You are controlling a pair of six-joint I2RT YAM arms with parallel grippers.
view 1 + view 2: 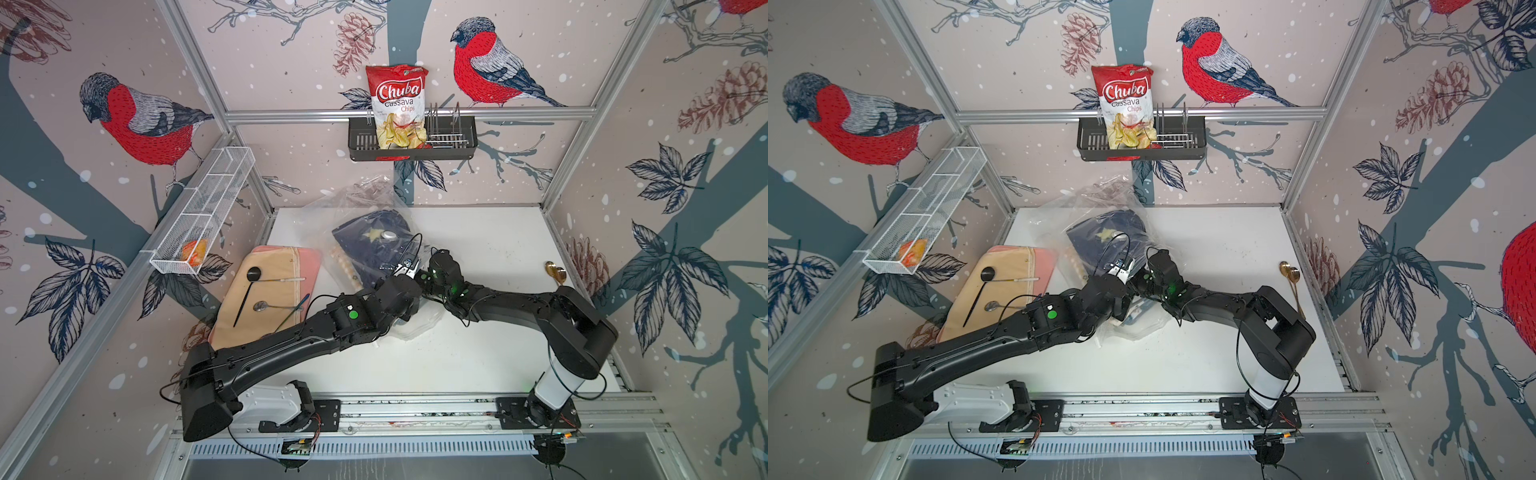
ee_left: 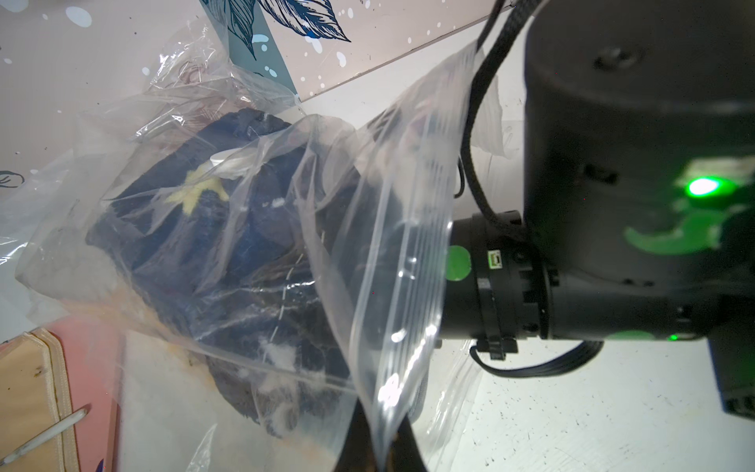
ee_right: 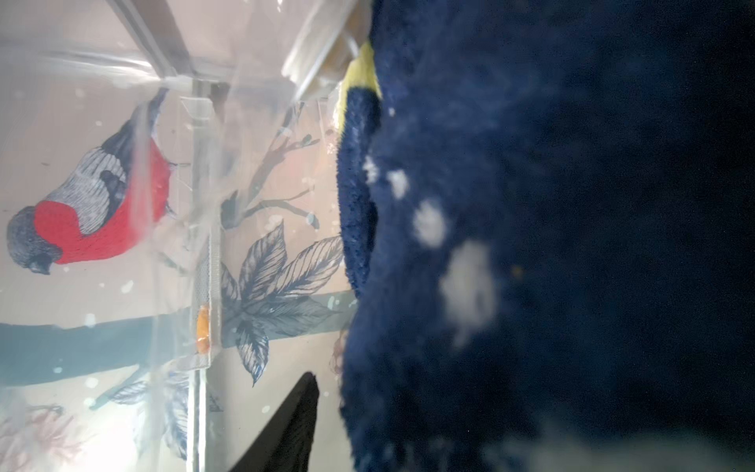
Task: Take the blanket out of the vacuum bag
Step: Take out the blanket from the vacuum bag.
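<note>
The vacuum bag lies crumpled on the white table towards the back, with its round white valve cap facing up. The dark blue blanket, with a yellow star on it, is inside the bag. My left gripper is shut on the bag's zip-seal edge and holds it up. My right gripper reaches into the bag's mouth, jaws apart. One of its fingers shows just beside the blanket; the blanket hides the other.
A beige and pink mat with spoons on it lies left of the bag. A gold spoon rests near the right wall. A white wire basket hangs on the left wall. A black rack on the back rail holds a chips bag.
</note>
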